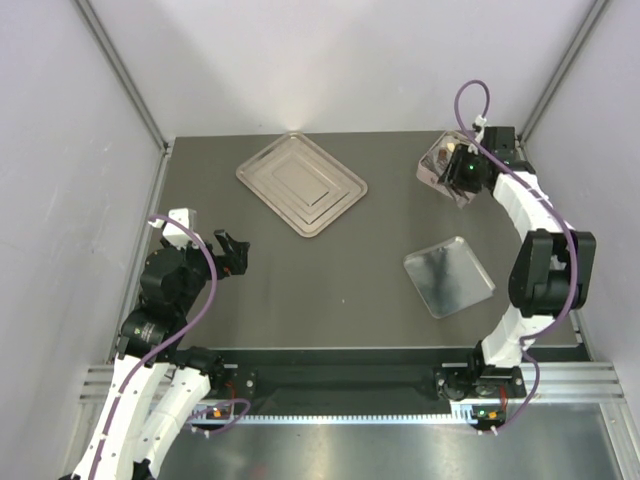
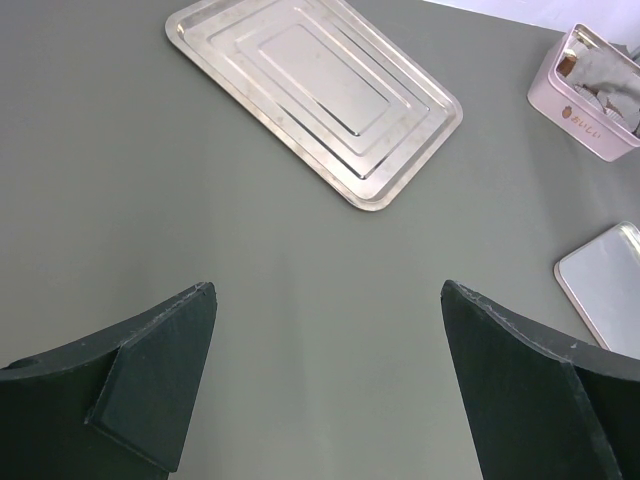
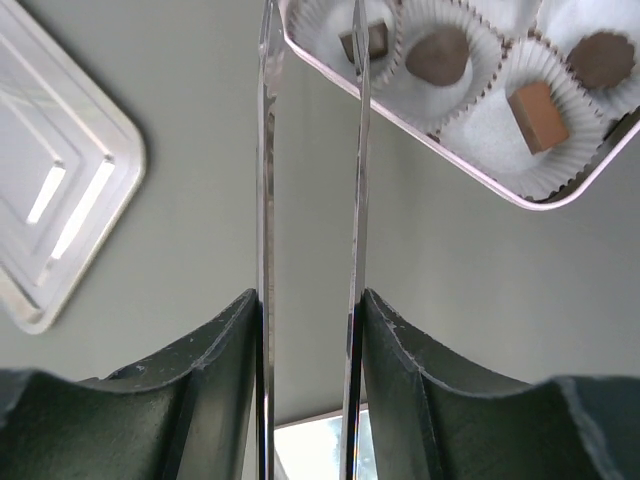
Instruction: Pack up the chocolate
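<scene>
White walls stand around three sides of the dark grey matte surface [image 1: 380, 230]. At its far right corner stands the small pale pink metal box [image 2: 585, 118] lined with white pleated paper cups. The chocolate [image 3: 537, 115] lies there: the right wrist view shows four brown pieces, one in each cup, some round and some square. The rest of the box is out of view, so I cannot count them all.

The right claw [image 3: 308, 310] is closed around a pair of thin shiny metal tweezers [image 3: 265, 200]. Their two blades stand apart and reach to the near edge of the box, and no piece is between them. The left claw [image 2: 328, 290] hangs wide open and empty over bare surface, well apart from the box.

The large silver stepped rectangular tray [image 1: 301, 184] shows no pieces. In my judgement the packing is nearly finished. The smaller flat silver plate [image 1: 448, 275], perhaps the lid, is not yet on the box.
</scene>
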`<state>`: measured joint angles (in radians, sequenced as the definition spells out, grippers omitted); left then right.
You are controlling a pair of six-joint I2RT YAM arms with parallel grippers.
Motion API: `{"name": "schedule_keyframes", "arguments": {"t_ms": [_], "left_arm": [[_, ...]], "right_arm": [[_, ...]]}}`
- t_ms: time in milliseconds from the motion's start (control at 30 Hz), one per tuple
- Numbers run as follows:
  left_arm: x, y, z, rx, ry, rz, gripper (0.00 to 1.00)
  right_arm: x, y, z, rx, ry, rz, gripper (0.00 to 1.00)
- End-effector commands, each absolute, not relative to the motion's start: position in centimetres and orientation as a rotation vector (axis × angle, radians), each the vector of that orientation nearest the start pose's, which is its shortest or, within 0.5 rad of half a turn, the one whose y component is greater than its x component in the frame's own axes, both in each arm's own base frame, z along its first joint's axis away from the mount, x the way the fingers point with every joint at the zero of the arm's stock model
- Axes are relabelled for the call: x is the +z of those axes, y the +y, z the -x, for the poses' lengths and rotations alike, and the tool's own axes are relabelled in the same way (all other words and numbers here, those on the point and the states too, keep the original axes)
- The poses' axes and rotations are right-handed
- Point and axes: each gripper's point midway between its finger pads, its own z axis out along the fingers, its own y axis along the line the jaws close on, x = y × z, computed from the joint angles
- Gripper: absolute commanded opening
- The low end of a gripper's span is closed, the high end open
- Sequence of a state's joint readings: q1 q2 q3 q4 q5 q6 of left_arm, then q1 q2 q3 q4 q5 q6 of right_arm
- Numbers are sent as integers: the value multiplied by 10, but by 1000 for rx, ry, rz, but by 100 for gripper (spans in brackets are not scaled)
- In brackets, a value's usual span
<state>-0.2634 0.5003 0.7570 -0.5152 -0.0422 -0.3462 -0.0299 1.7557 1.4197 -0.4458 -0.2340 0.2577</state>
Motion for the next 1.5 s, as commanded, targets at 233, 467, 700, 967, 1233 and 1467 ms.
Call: {"name": "schedule_keyframes", "arguments": {"t_ms": [233, 467, 700, 967, 1233, 1467], "left_arm": [[272, -67, -237, -390, 1779, 122, 99], [269, -64, -239, -370, 1790, 137, 99], [267, -65, -240, -369, 1799, 138, 99], [269, -65, -239, -377, 1791, 135, 99], [266, -66, -240, -376, 1802, 137, 99], [266, -64, -241, -367, 1803, 146, 99]], "right_arm": [[230, 207, -415, 660, 2146, 46, 43], [231, 302, -381, 723, 2117, 104, 41], [205, 285, -351, 522, 2197, 202, 41], [140, 240, -301, 332, 2301, 214, 39], [106, 228, -290, 244, 2278, 196, 41], [67, 246, -270, 200, 2278, 168, 46]]}}
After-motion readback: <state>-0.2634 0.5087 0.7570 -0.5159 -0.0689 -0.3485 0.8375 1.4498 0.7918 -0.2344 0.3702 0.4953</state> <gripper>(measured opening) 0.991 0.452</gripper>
